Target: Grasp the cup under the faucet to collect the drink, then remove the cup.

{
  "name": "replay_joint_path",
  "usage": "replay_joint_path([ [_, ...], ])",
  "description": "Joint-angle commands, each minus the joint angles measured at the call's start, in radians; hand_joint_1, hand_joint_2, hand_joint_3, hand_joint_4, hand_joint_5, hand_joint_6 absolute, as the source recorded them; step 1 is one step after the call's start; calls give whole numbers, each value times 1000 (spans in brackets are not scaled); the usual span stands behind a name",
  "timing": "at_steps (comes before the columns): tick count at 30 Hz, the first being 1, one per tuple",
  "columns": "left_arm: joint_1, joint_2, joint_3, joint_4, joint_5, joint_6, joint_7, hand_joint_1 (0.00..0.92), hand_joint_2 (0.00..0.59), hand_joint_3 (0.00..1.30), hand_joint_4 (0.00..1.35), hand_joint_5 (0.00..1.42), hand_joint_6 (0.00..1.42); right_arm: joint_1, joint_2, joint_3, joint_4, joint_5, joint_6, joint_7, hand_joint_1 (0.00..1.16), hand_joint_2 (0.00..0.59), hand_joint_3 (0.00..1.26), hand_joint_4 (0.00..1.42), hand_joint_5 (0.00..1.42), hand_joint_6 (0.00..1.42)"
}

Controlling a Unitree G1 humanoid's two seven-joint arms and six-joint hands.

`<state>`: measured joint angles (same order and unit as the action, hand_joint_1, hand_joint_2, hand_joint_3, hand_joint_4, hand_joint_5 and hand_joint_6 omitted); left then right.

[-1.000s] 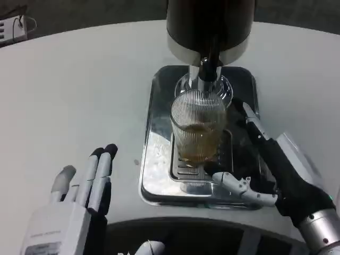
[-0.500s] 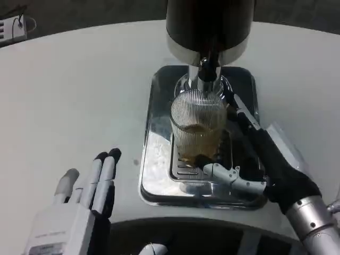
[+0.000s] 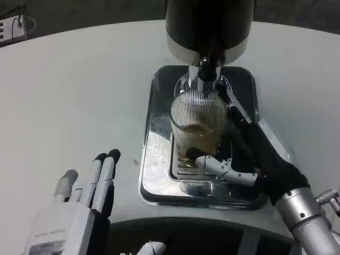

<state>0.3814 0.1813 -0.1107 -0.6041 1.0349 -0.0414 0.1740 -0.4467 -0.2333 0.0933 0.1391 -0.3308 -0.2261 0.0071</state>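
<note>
Under the black dispenser's faucet (image 3: 208,66), on the steel drip tray (image 3: 159,175), stands the ribbed clear glass cup (image 3: 198,127), part-filled amber: rigid, breakable, slick, so grip mid-wall. Right hand (image 3: 249,159) brackets it, contact unclear. Left hand (image 3: 79,202) hovers open above the white worktop (image 3: 79,95).

The cup (image 3: 198,127) stands on the tray (image 3: 154,159), right under the faucet (image 3: 208,69). The drink machine (image 3: 208,26) is behind the cup. The right hand (image 3: 241,154) is on the cup's right side, with fingers in front of and behind it. The left hand (image 3: 79,207) is well to the tray's left, above the table (image 3: 79,95).
</note>
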Motion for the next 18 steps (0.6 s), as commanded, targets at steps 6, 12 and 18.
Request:
replay_joint_path([
  [6, -9, 4, 6, -16, 15, 24, -31, 0, 166, 6, 0, 150, 9, -47, 34, 18, 72, 9, -30, -25, 661, 206, 0, 18, 108, 246],
  [12, -10, 3, 5, -19, 17, 33, -37, 0, 166, 6, 0, 150, 9, -71, 55, 27, 95, 10, -28, -33, 673, 200, 0, 31, 119, 246],
  [18, -13, 3, 7, -21, 16, 41, -44, 0, 166, 13, 0, 150, 8, -86, 66, 36, 117, 9, -35, -38, 676, 200, 0, 39, 122, 246],
])
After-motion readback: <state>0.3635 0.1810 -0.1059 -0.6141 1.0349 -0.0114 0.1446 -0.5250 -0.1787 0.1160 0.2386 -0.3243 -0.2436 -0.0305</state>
